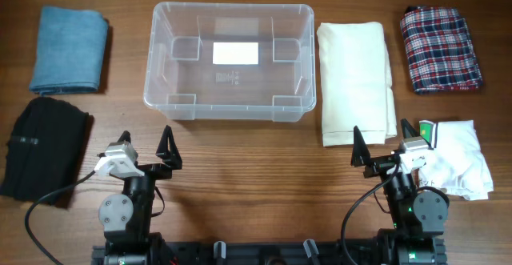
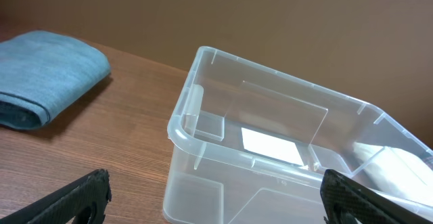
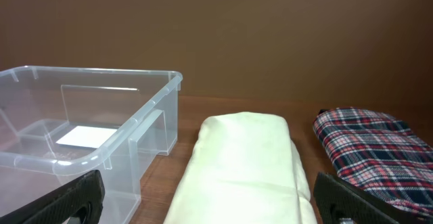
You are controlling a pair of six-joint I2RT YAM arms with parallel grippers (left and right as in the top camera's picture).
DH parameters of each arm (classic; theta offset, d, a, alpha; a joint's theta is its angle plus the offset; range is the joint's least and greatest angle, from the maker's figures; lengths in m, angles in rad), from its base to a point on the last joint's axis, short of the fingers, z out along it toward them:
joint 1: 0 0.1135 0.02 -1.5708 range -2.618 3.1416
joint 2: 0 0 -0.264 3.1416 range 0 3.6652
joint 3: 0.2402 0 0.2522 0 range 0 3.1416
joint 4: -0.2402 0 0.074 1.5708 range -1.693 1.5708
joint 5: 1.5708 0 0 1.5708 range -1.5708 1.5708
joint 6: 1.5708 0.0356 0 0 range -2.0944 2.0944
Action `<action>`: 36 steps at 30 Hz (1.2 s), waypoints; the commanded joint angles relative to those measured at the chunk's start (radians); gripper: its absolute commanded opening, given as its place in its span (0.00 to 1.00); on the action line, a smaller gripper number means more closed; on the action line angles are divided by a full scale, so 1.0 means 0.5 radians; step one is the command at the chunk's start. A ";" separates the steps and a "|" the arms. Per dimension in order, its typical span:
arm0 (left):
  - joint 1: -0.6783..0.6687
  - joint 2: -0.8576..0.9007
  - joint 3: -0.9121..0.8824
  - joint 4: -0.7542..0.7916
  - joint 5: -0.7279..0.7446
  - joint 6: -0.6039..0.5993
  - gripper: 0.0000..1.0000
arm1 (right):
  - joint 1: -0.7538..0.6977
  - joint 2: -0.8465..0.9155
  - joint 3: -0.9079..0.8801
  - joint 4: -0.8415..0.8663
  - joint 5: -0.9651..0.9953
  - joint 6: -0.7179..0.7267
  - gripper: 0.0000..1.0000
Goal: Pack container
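Note:
The clear plastic container (image 1: 230, 61) stands empty at the back middle of the table, a white label (image 1: 235, 53) on its base; it also shows in the left wrist view (image 2: 284, 149) and the right wrist view (image 3: 81, 132). My left gripper (image 1: 146, 143) is open and empty, near the table's front, short of the container's front left corner. My right gripper (image 1: 384, 142) is open and empty, just in front of a folded cream cloth (image 1: 354, 81), which shows in the middle of the right wrist view (image 3: 243, 170).
A folded blue cloth (image 1: 70, 49) lies at the back left, with a black garment (image 1: 44, 146) in front of it. A red plaid cloth (image 1: 440, 49) lies at the back right. A crumpled white garment (image 1: 460, 157) lies beside my right gripper.

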 commanded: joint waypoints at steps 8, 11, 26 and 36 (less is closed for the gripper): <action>-0.010 -0.011 -0.017 -0.001 -0.013 0.003 1.00 | -0.010 -0.020 -0.003 -0.017 0.224 -0.078 1.00; -0.010 -0.011 -0.017 -0.001 -0.013 0.003 1.00 | -0.010 -0.020 -0.003 -0.009 0.230 -0.079 1.00; -0.010 -0.011 -0.017 -0.001 -0.013 0.003 1.00 | -0.010 0.087 0.239 0.094 -0.010 0.143 1.00; -0.010 -0.011 -0.017 -0.001 -0.013 0.004 1.00 | -0.019 2.146 2.298 -0.998 -0.372 0.008 1.00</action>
